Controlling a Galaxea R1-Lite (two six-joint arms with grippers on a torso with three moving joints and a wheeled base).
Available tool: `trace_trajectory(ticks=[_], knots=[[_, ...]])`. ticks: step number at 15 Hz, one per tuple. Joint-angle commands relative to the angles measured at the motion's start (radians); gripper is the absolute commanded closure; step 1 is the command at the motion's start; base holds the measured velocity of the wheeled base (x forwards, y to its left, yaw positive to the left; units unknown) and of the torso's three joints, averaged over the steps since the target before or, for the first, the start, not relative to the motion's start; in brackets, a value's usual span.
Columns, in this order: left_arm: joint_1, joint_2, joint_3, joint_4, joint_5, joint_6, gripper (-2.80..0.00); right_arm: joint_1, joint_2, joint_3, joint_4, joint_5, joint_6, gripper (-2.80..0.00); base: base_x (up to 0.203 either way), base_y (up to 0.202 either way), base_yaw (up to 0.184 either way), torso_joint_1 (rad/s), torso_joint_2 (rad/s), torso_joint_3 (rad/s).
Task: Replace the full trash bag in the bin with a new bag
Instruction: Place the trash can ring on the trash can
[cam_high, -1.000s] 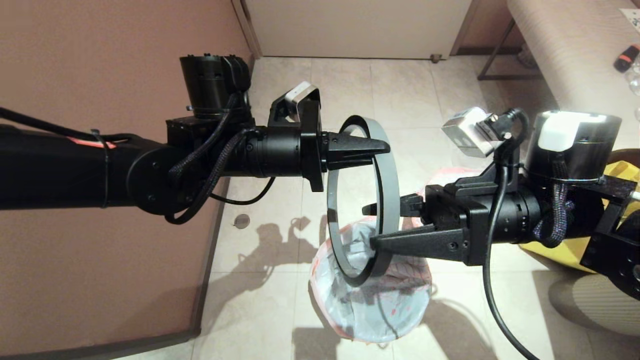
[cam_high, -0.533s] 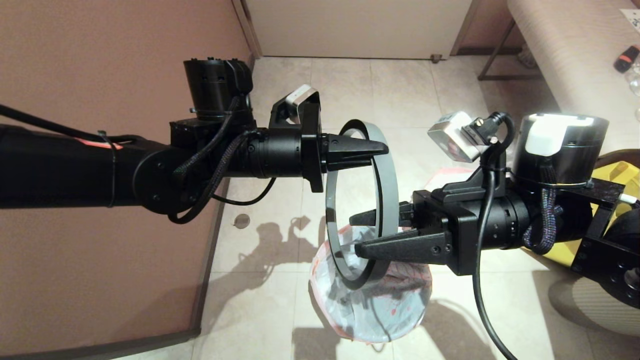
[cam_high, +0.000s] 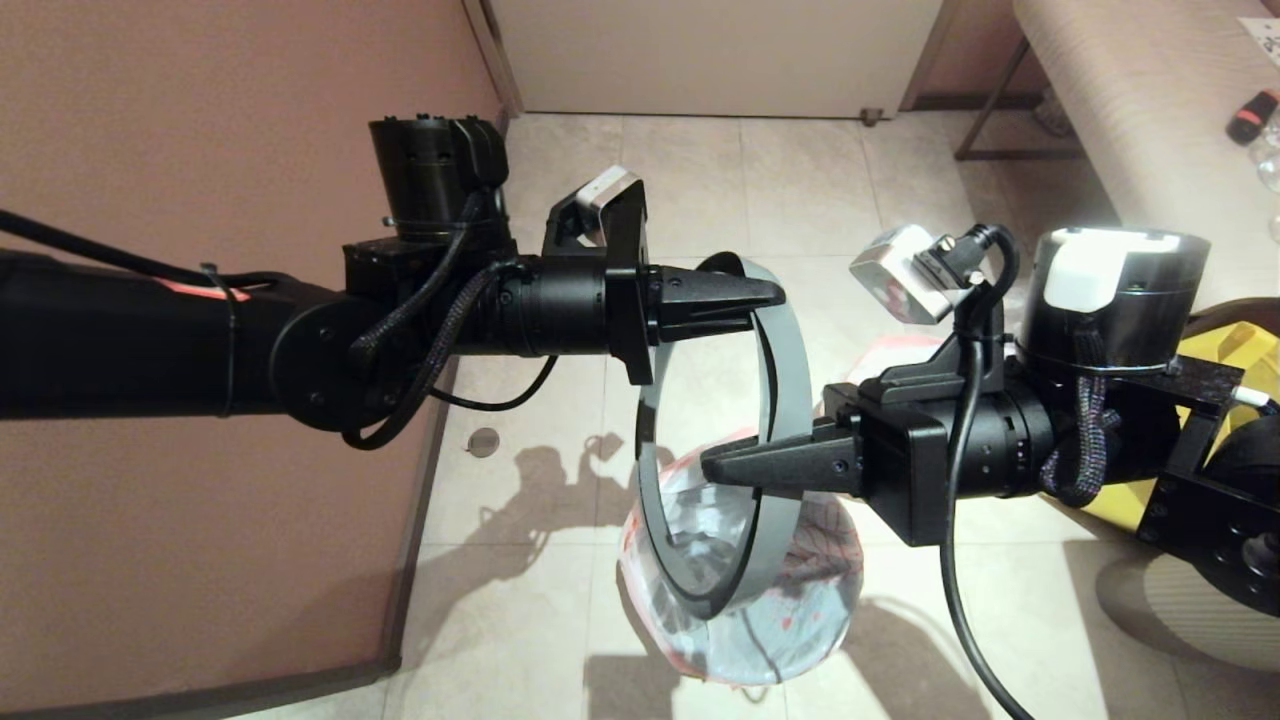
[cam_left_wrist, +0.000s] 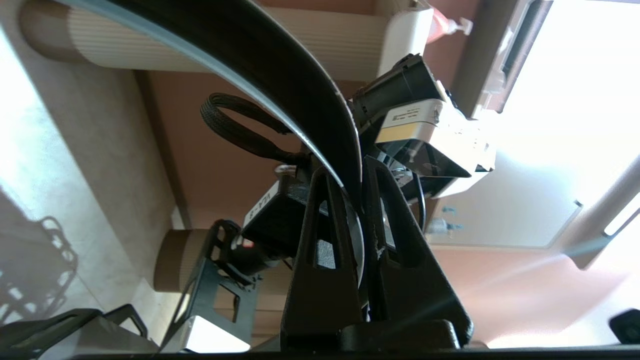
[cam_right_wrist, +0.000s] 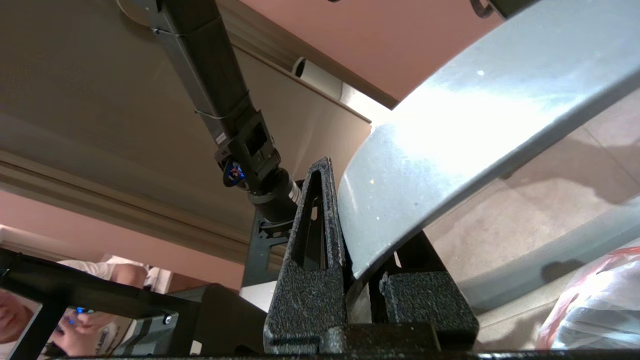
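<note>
The bin's grey ring (cam_high: 788, 380) hangs on edge in the air, off the bin. My left gripper (cam_high: 775, 295) is shut on its top, and the band (cam_left_wrist: 280, 75) runs between the fingers (cam_left_wrist: 320, 240). My right gripper (cam_high: 712, 466) is shut on the ring's right side (cam_right_wrist: 475, 115). Under the ring a pink-rimmed bag with red print (cam_high: 800, 610) sits spread open over the bin; no bottles show in it, and the bin's dark body is hidden by the film. A patch of pink-white film (cam_high: 885, 355) shows behind the right arm, too covered to tell which bag it is.
A big yellow bag (cam_high: 1240, 350) lies on the floor at the right. A ribbed beige bench (cam_high: 1130, 100) stands at the back right, and a brown wall (cam_high: 200, 120) runs along the left. A round floor drain (cam_high: 484, 442) sits near the wall.
My right gripper moved left and slightly up and shut on the ring, which it straddled open before. The ring tilted a little. The left arm barely moved.
</note>
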Motion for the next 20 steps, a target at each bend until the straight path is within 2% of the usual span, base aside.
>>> trace_trajectory(ticks=[1, 2, 7, 10, 11, 12, 14, 16, 17, 18, 19, 20], knots=[[-0.001, 0.001, 0.007, -0.003, 0.002, -0.004, -1.2, 0.0, -0.001, 0.001, -0.007, 0.009, 0.0, 0.0, 0.0, 0.0, 0.0, 0.0, 0.0, 0.0], [-0.003, 0.0, 0.008, -0.003, 0.016, -0.004, -2.8, 0.0, -0.001, 0.001, -0.006, 0.009, 0.0, 0.0, 0.0, 0.0, 0.0, 0.0, 0.0, 0.0], [0.003, -0.048, 0.038, -0.004, 0.028, -0.001, -2.8, -0.003, -0.023, 0.014, 0.007, 0.006, 0.002, 0.0, 0.0, 0.0, 0.0, 0.0, 0.0, 0.0], [0.042, -0.197, 0.115, 0.001, 0.039, -0.004, -2.8, -0.057, -0.09, 0.047, 0.121, 0.002, 0.017, 0.0, 0.0, 0.0, 0.0, 0.0, 0.0, 0.0], [0.051, -0.256, 0.136, 0.008, 0.043, -0.006, -2.8, -0.073, -0.103, 0.044, 0.157, -0.033, 0.018, 0.0, 0.0, 0.0, 0.0, 0.0, 0.0, 0.0], [0.058, -0.318, 0.148, 0.034, 0.047, -0.008, -2.8, -0.08, -0.114, 0.029, 0.198, -0.099, 0.018, 0.0, 0.0, 0.0, 0.0, 0.0, 0.0, 0.0], [0.083, -0.409, 0.137, 0.166, 0.056, -0.008, -2.8, -0.077, -0.133, -0.025, 0.362, -0.225, 0.014, 0.0, 0.0, 0.0, 0.0, 0.0, 0.0, 0.0], [0.129, -0.42, 0.053, 0.28, 0.058, -0.006, -2.8, -0.056, -0.129, -0.149, 0.651, -0.362, -0.025, 0.0, 0.0, 0.0, 0.0, 0.0, 0.0, 0.0], [0.148, -0.419, -0.001, 0.353, 0.058, -0.006, -2.8, -0.032, -0.116, -0.224, 0.795, -0.494, -0.045, 0.0, 0.0, 0.0, 0.0, 0.0, 0.0, 0.0], [0.156, -0.417, -0.063, 0.455, 0.058, -0.005, -2.8, -0.004, -0.086, -0.276, 0.903, -0.668, -0.059, 0.0, 0.0, 0.0, 0.0, 0.0, 0.0, 0.0], [0.16, -0.412, -0.122, 0.554, 0.059, -0.004, -2.8, 0.022, -0.046, -0.304, 0.968, -0.827, -0.067, 0.0, 0.0, 0.0, 0.0, 0.0, 0.0, 0.0], [0.163, -0.403, -0.17, 0.636, 0.06, 0.0, -2.8, 0.05, -0.001, -0.321, 1.014, -0.944, -0.071, 0.0, 0.0, 0.0, 0.0, 0.0, 0.0, 0.0]])
